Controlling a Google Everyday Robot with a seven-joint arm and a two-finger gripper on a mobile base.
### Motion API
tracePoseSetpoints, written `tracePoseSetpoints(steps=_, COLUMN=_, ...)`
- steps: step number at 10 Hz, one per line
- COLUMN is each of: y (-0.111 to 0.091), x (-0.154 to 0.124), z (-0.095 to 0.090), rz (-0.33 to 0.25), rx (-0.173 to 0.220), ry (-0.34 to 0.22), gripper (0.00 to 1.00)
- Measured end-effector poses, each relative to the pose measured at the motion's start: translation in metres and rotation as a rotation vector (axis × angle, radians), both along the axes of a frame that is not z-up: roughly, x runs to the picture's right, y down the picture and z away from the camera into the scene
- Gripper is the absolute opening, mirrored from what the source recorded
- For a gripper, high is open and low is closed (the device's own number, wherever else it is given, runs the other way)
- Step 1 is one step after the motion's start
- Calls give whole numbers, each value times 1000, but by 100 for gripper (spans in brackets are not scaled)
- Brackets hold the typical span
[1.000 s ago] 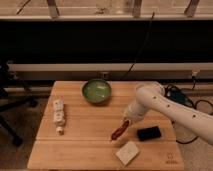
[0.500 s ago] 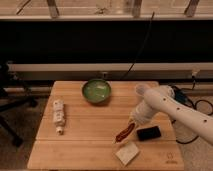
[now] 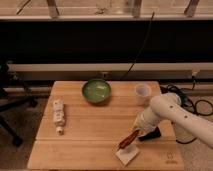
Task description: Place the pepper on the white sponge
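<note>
The pepper is a slender dark red-brown chili, tilted, with its lower tip just over the near-left part of the white sponge. The sponge is a flat cream-white pad lying near the table's front edge. My gripper is at the end of the white arm, which comes in from the right. It is shut on the pepper's upper end and holds it right above the sponge. The arm hides little of the gripper.
A black pad lies just right of the gripper, partly under the arm. A green bowl and a white cup stand at the back of the wooden table. A white tube lies at the left.
The gripper has carried the pepper toward the front and a little to the right, from over the bare table to just above the white sponge.
</note>
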State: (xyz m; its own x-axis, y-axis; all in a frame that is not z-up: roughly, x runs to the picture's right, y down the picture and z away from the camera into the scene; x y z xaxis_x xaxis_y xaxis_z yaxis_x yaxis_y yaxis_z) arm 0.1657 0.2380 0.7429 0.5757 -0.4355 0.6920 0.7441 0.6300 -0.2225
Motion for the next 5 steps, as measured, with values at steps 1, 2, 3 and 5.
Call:
tracePoseSetpoints(steps=1, y=6, x=1, z=0, rz=4, rx=-10, ry=-3, gripper=0)
tracePoseSetpoints(steps=2, y=12, x=1, z=1, rz=8, rx=-20, ry=-8, gripper=0)
tracePoseSetpoints(steps=3, y=17, x=2, z=1, rz=13, rx=-29, ry=-10, gripper=0)
tracePoseSetpoints(steps=5, y=25, x=1, z=2, rz=16, rx=-47, ry=-21, gripper=0)
